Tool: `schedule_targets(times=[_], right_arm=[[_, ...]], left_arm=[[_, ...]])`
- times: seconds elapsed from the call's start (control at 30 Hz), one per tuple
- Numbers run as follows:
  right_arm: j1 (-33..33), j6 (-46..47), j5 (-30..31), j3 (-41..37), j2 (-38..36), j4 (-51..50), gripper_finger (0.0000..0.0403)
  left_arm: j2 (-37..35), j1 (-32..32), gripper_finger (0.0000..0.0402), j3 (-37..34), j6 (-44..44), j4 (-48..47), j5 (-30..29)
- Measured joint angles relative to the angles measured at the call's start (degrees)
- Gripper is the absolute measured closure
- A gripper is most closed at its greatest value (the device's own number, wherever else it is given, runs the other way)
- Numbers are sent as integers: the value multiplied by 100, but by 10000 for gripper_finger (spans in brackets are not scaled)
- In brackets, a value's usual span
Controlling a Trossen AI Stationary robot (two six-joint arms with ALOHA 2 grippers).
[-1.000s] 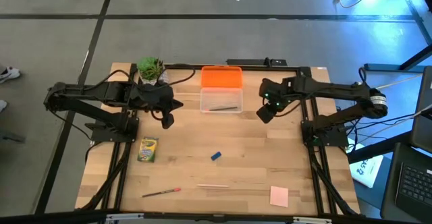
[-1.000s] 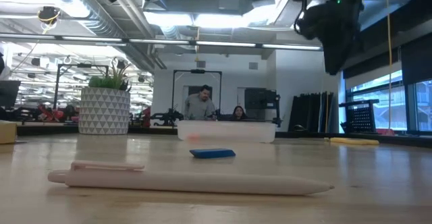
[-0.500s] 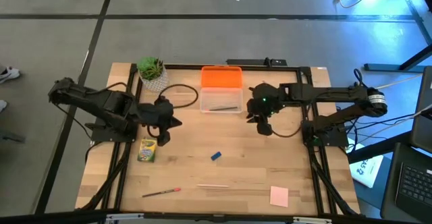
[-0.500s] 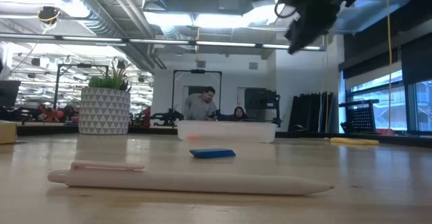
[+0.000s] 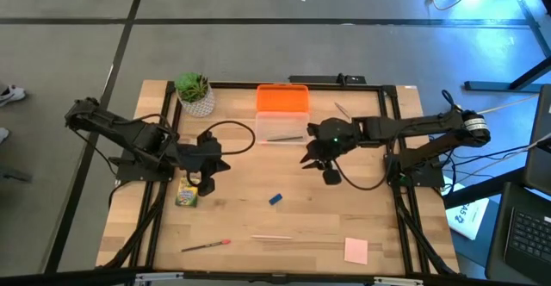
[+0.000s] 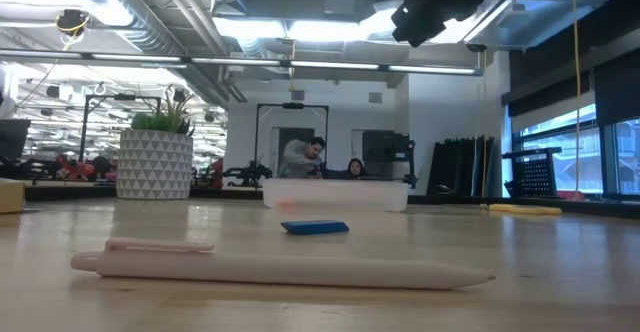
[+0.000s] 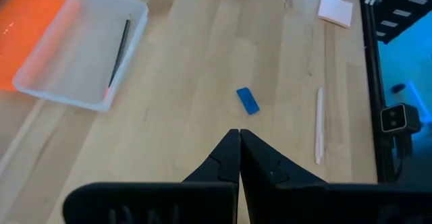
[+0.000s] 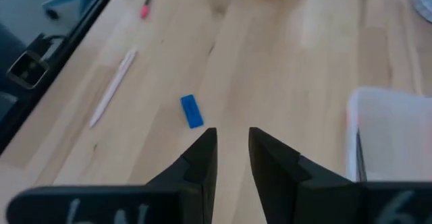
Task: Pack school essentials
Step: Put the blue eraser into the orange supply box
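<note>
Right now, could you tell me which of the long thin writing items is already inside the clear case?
The dark pen: it lies in the clear case. The red-tipped pencil and the pale stick lie on the table near its front edge.

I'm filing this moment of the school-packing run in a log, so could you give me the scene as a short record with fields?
container: clear plastic case at the table's far edge, orange lid lying behind it
already inside: dark pen
still on table: green-yellow crayon box, small blue piece, red-tipped pencil, pale thin stick, pink note pad
left gripper: shut, empty, above the crayon box
right gripper: slightly open, empty, beside the case
bystander item: small green potted plant
</note>
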Motion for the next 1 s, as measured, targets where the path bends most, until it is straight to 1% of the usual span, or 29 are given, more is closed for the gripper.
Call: schedule_targets(times=[0.17,0.27,0.4,0.53,0.63,0.77,0.9,1.0], right_arm=[[140,407,490,0,0,38,309],[221,412,667,0,0,38,290],[261,352,733,0,0,77,252],[259,-160,649,1,40,139,217],[276,-470,473,9,266,364,206],[325,-679,-147,10,800,946,210],[405,-939,-289,7,1426,1641,217],[447,-961,-300,7,1870,2170,219]], left_arm=[[0,0,401,0,1,-110,2],[0,0,401,0,-8,-146,89],[0,0,401,0,9,-146,114],[0,0,401,0,10,-146,116],[0,0,401,0,-19,-144,118],[-2,0,401,0,84,-142,118],[-1,0,401,0,372,-146,122],[-1,0,401,0,467,-153,122]])
